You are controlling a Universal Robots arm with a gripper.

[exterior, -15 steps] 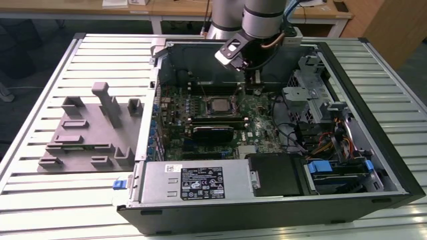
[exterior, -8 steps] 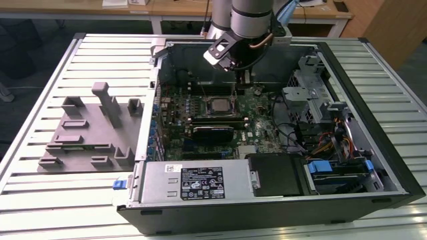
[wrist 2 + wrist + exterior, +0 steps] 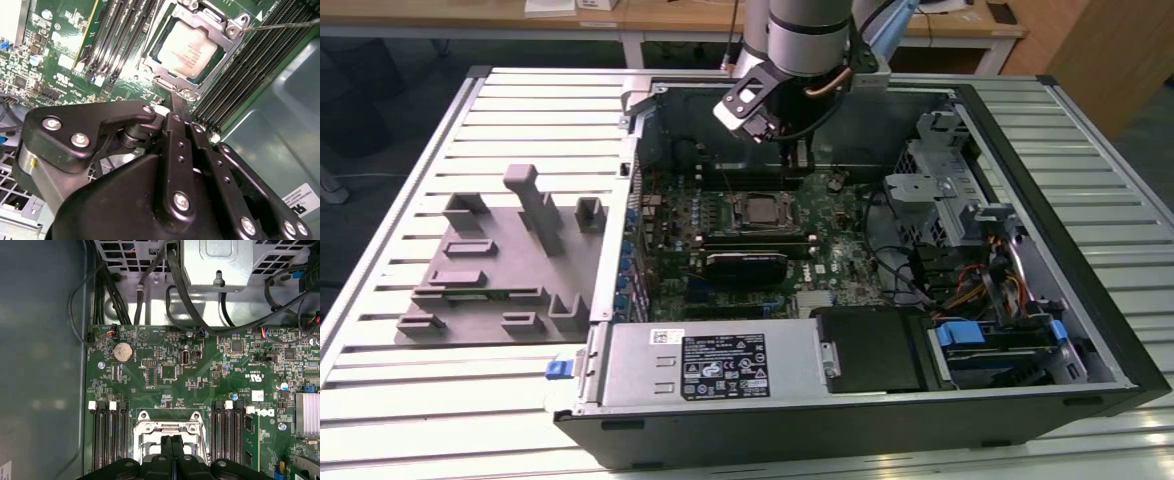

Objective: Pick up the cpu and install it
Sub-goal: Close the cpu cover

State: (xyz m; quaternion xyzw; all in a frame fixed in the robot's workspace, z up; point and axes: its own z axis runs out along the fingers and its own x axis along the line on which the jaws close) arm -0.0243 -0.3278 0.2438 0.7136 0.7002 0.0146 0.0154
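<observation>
The cpu (image 3: 758, 210) is a silvery square lying flat in the motherboard socket, inside the open computer case. In the second wrist view the cpu (image 3: 187, 47) sits within the metal socket frame (image 3: 226, 27), a thin lever wire running off one corner. My gripper (image 3: 790, 160) hangs just above the board, a little behind the socket toward the case's back wall. Its two black fingers are pressed together with nothing between them in both wrist views, gripper (image 3: 176, 100) and gripper (image 3: 172, 440). The socket frame (image 3: 170, 427) lies right under the fingertips.
Memory slots (image 3: 107, 435) flank the socket on both sides. A grey fixture plate with upright blocks (image 3: 494, 270) lies on the exterior view's left. The power supply (image 3: 707, 365) fills the case's front, with a drive cage (image 3: 934, 190) and cables (image 3: 974, 280) on the right.
</observation>
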